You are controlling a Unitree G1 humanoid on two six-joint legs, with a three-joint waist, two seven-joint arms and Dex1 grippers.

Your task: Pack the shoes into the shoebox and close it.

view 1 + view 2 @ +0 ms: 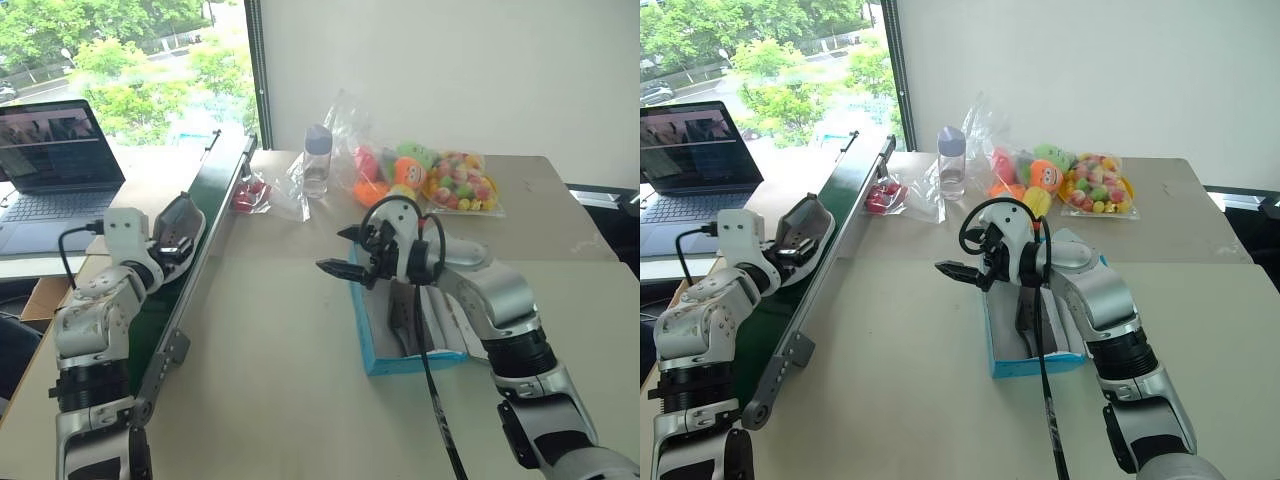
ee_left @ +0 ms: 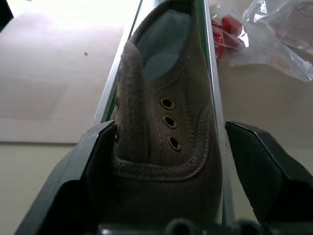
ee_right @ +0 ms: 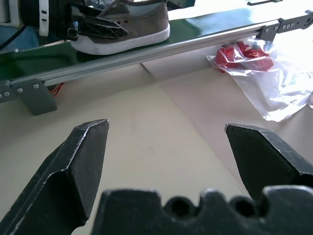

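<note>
Left gripper [image 2: 166, 205] at grey-taupe shoe [image 2: 164, 132] on dark green conveyor [image 1: 830, 235]; fingers [image 2: 85, 181] straddle toe end, one pressed against shoe side, other clear of it; firm hold cannot be confirmed. Shoe lies lengthwise on belt, sole down.

Right gripper [image 3: 168, 161] spread wide, nothing between fingers, hovering over beige table [image 1: 270, 380] between conveyor and shoebox [image 1: 415, 362]. Blue shoebox on table, near right forearm, top open, white interior visible with dark item inside, identity unclear.

Behind: clear bottle [image 1: 317, 160], bags of colourful toys [image 1: 460, 182], laptop [image 1: 55, 165].
</note>
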